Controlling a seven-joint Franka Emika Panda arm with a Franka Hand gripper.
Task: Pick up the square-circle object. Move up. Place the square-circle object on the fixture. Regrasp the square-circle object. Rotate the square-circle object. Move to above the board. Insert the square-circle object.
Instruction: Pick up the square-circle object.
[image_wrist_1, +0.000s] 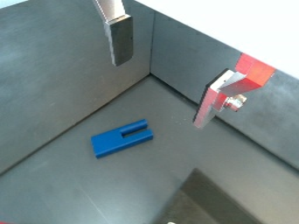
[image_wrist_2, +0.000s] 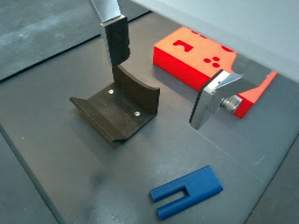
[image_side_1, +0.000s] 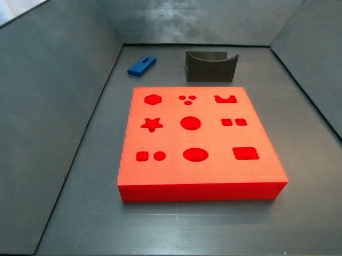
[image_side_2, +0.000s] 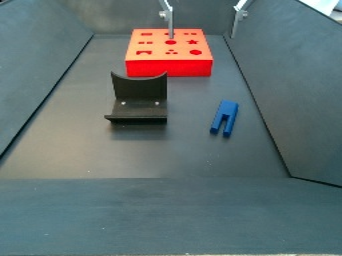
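Dark grey floor: gripper (image_wrist_2: 158, 83) high, fingers spread, empty; square-circle object (image_wrist_2: 187, 192) flat below, beside fixture (image_wrist_2: 118, 108), prongs away from board (image_wrist_2: 193, 54).

The small blue two-pronged plastic block (image_side_2: 226, 118) lies flat on the floor, apart from the dark boxy fixture with a notched top (image_side_2: 138, 97), which stands beside it. The large flat red board with shaped holes (image_side_2: 170, 52) lies beyond both in a side view. The hand (image_wrist_2: 158, 83) hangs above them, fingers apart, touching nothing.
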